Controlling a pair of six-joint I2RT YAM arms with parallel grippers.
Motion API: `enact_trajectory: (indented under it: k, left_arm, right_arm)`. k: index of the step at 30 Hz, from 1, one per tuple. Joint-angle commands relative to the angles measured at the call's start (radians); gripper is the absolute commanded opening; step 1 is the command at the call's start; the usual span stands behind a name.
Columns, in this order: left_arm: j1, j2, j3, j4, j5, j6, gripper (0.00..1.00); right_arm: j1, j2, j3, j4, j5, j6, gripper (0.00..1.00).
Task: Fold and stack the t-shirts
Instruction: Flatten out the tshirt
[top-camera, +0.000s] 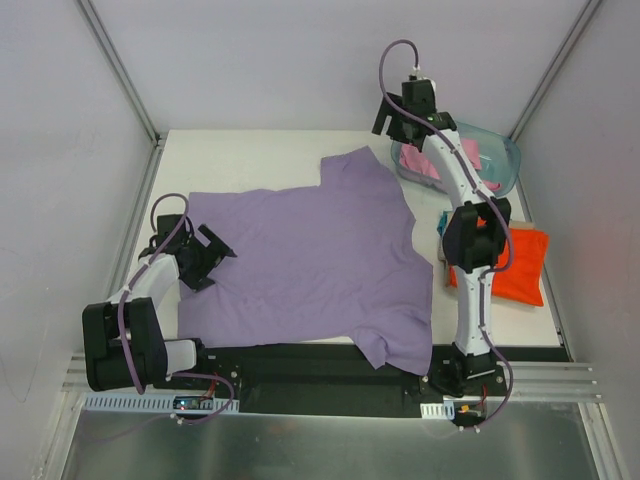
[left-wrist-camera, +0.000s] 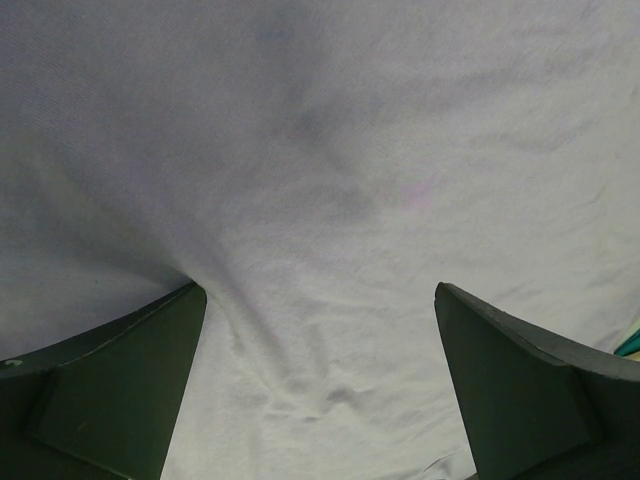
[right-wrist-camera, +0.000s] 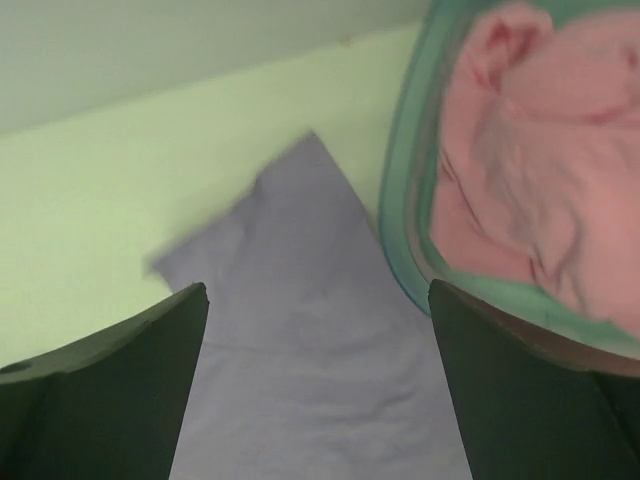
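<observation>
Left pincer (left-wrist-camera: 318, 292): jaws wide, nothing between them, sitting low on the lavender shirt (top-camera: 310, 260) at its hem edge. The cloth puckers against one finger (left-wrist-camera: 150, 360), so we judge that tip to be pressing the fabric.

Right pincer (right-wrist-camera: 318, 292): jaws also wide and empty, hanging above the lavender shirt's far sleeve.

The lavender shirt lies spread flat on the surface (top-camera: 250, 160), both sleeves out, with no fold in it yet. Just beyond its far sleeve stands the tub (top-camera: 503, 150) with the pink shirt (right-wrist-camera: 530, 150) bunched inside. On the collar side the orange shirt (top-camera: 520, 265) lies already folded, partly behind the right arm.

Our reading is that the first fold of the lavender shirt is being set up. Next, each pincer must pinch one layer at an edge, lift it and carry it across evenly.
</observation>
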Motion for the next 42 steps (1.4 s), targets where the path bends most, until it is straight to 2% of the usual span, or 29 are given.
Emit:
enact_trajectory:
  k: [1,2,8,16,20,24,32,39,42]
  left_arm:
    - [-0.011,-0.076,-0.015,-0.013,0.008,0.035,0.99]
    - [-0.011,-0.085,-0.017,-0.013,0.015,0.035,0.99]
    - [-0.011,-0.131,-0.026,-0.012,0.027,0.037,0.99]
    - [-0.01,-0.086,0.0,-0.023,0.005,0.026,0.99]
    - [-0.011,0.012,0.065,-0.03,-0.011,0.0,0.99]
    - [-0.011,0.179,0.147,-0.03,-0.018,-0.011,0.99]
    - [-0.01,0.359,0.301,-0.065,-0.051,-0.029,0.99]
    - [-0.01,0.554,0.528,-0.15,-0.077,-0.023,0.99]
    - [-0.007,0.609,0.621,-0.184,-0.119,-0.015,1.0]
  right_arm:
    - [0.066,-0.179,-0.263,0.094,-0.035,-0.061,0.96]
    - [0.088,-0.243,-0.331,0.099,-0.036,-0.085,0.97]
    - [0.157,-0.407,-0.493,-0.005,-0.055,-0.196,0.96]
    - [0.222,-0.584,-0.946,-0.013,-0.015,-0.083,0.96]
    - [0.223,-0.609,-1.067,0.011,-0.035,-0.067,0.97]
    - [0.215,-0.543,-1.069,-0.004,-0.009,-0.072,0.97]
    - [0.166,-0.359,-0.989,-0.005,-0.064,-0.049,0.97]
    - [0.097,-0.187,-0.796,-0.045,-0.188,-0.046,0.97]
    - [0.087,-0.084,-0.635,-0.111,-0.225,-0.072,0.97]
